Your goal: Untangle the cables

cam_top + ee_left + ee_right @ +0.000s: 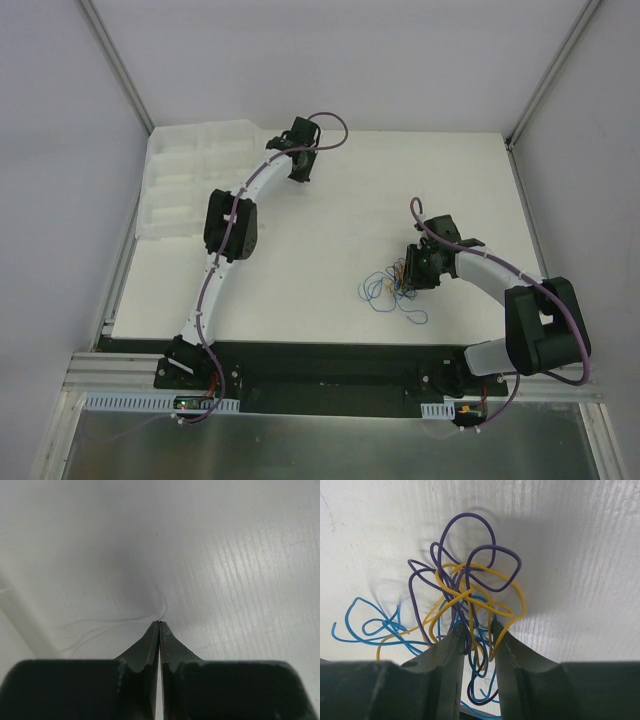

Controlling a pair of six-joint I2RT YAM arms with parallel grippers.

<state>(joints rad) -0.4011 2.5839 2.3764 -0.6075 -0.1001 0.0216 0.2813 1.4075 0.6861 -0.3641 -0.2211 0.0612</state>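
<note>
Only a start is made: most wires are still in one knot.

The left gripper [159, 626], up near the white tray [185, 190], has its jaws fully together at the end of a thin pale wire [125, 621] that lies apart. The cables [392, 288], blue, yellow and purple, stay tangled. The right gripper [479, 630] pinches several strands in narrow jaws.

The left arm [235, 225] stretches toward the far edge of the worktop [350, 200], bent at the elbow. The left claw [160, 625] points down with its jaws pressed fully together. The right arm [490, 270] folds back from the right edge toward the middle, the right claw [476, 630] low, its jaws narrowed onto strands of the cables [470, 580].
</note>
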